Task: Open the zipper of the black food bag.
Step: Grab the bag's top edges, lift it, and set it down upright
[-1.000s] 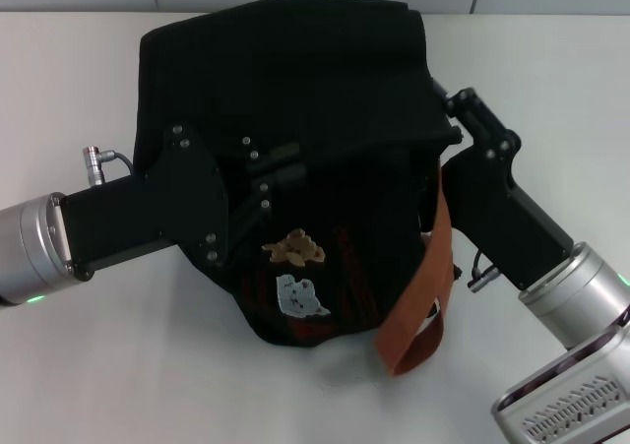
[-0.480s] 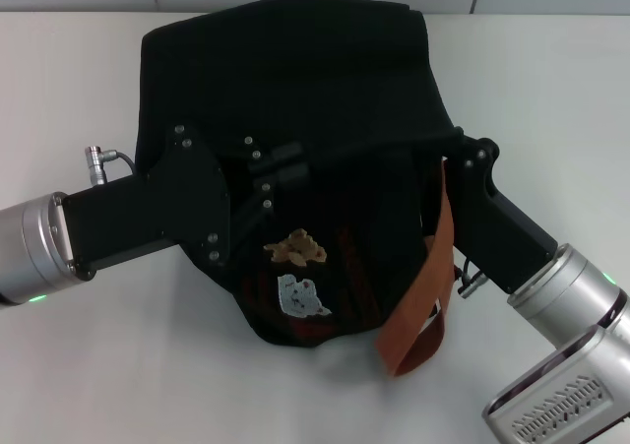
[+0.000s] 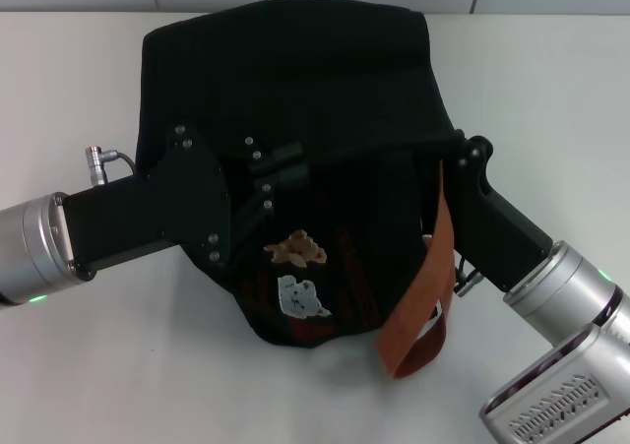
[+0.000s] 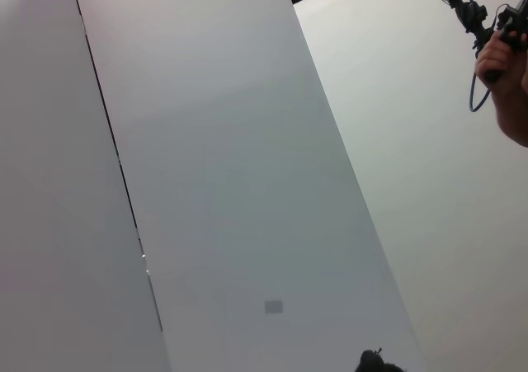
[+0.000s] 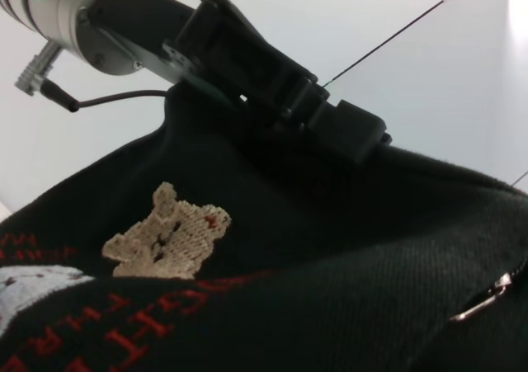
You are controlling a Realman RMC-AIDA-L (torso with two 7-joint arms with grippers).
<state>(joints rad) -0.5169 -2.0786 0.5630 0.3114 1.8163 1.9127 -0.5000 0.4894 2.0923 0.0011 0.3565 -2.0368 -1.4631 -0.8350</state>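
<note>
The black food bag (image 3: 295, 80) lies slumped in the middle of the white table, its tan bear patch (image 3: 295, 249) and pale blue bear patch (image 3: 301, 296) facing me. My left gripper (image 3: 284, 164) reaches in from the left, its fingers (image 5: 355, 133) shut on a fold of the bag's fabric above the patches. My right gripper (image 3: 465, 155) presses against the bag's right side beside the orange-brown strap (image 3: 425, 286). A silver pull tab (image 5: 483, 299) shows in the right wrist view; I cannot tell which zipper it belongs to. The zipper line itself is hidden.
The strap loops down onto the table (image 3: 551, 60) in front of the right arm. A wall meets the table's far edge. The left wrist view shows only pale wall panels (image 4: 214, 182) and a person's hand (image 4: 507, 75) holding cables.
My right gripper has closed its fingers at the bag's right side, beside the strap. The left gripper and bag have stayed put.
</note>
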